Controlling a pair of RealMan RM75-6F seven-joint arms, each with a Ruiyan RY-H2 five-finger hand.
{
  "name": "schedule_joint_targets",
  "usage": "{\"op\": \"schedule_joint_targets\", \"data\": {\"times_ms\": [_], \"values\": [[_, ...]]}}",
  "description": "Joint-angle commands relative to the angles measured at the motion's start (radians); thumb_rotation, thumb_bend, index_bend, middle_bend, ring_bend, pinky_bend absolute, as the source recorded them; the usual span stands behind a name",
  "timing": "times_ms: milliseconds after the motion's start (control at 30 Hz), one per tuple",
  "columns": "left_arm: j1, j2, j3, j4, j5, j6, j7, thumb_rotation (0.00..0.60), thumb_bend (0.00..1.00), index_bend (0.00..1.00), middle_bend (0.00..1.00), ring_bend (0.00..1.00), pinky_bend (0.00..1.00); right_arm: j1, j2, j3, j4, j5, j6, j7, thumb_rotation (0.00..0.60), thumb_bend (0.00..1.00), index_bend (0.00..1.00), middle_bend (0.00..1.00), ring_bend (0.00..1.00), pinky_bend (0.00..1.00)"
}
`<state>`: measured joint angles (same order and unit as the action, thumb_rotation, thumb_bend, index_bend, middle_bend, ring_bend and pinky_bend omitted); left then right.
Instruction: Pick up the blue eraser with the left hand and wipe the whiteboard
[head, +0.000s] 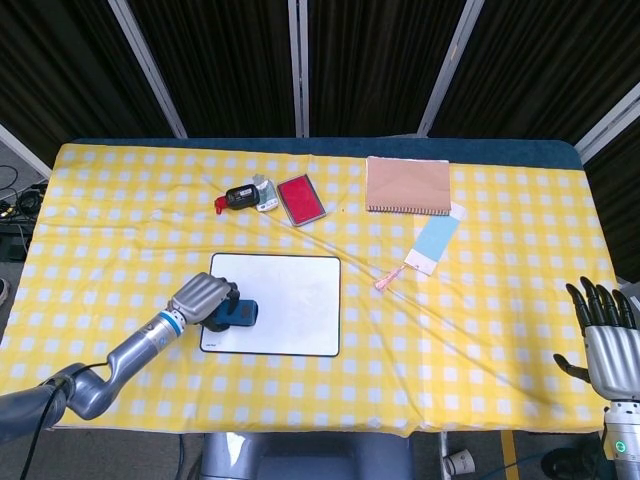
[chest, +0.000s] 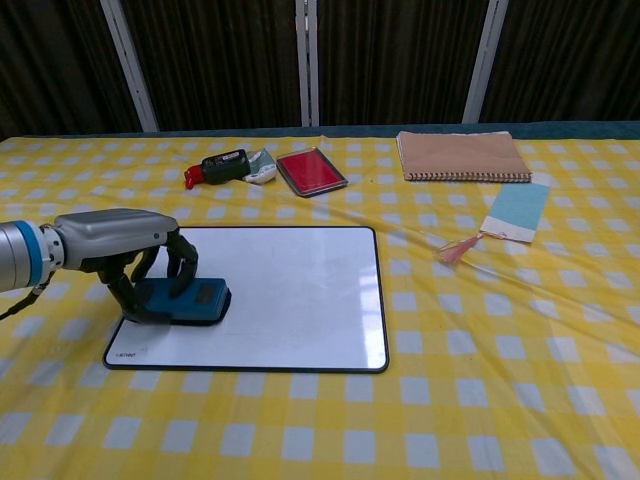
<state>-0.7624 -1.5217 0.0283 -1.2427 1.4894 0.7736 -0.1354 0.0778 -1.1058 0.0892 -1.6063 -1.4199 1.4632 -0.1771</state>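
The white whiteboard (head: 290, 300) (chest: 290, 290) with a black rim lies flat on the yellow checked cloth. My left hand (head: 203, 298) (chest: 130, 245) grips the blue eraser (head: 238, 314) (chest: 192, 300) from above and presses it on the board's left part, near its front-left area. My right hand (head: 605, 335) shows only in the head view, at the far right, over the table's edge, fingers spread and holding nothing.
At the back lie a black and red device (head: 238, 196) (chest: 220, 165), a red case (head: 300, 199) (chest: 311, 170), a tan notebook (head: 408, 185) (chest: 462, 156) and a light blue card with a pink tassel (head: 432, 243) (chest: 513, 212).
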Motion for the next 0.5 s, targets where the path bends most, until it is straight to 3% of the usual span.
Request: {"op": "schedule_joint_targets", "data": {"times_ms": [33,233,500], "values": [[0.004,0.013,0.016,-0.024,0.016,0.008,-0.004,0.6,0.25,0.52,0.44,0.4,0.53,0.0,0.0,0.0,0.001,0.001,0.0,0.0,0.6,0.0,0.0,0.0,0.0,0.0],[-0.004,-0.001,0.005,-0.008,-0.004,-0.009,0.01,0.6,0.25,0.52,0.44,0.4,0.53,0.001,-0.002,0.0,0.003,0.003,-0.003,-0.003,0.6,0.0,0.0,0.0,0.0,0.0],[-0.019,-0.034,-0.043,0.099,-0.062,-0.029,0.017,0.6,0.26,0.52,0.44,0.4,0.53,0.0,-0.001,0.002,0.005,0.007,-0.003,0.0,0.6,0.0,0.0,0.0,0.0,0.0]]}}
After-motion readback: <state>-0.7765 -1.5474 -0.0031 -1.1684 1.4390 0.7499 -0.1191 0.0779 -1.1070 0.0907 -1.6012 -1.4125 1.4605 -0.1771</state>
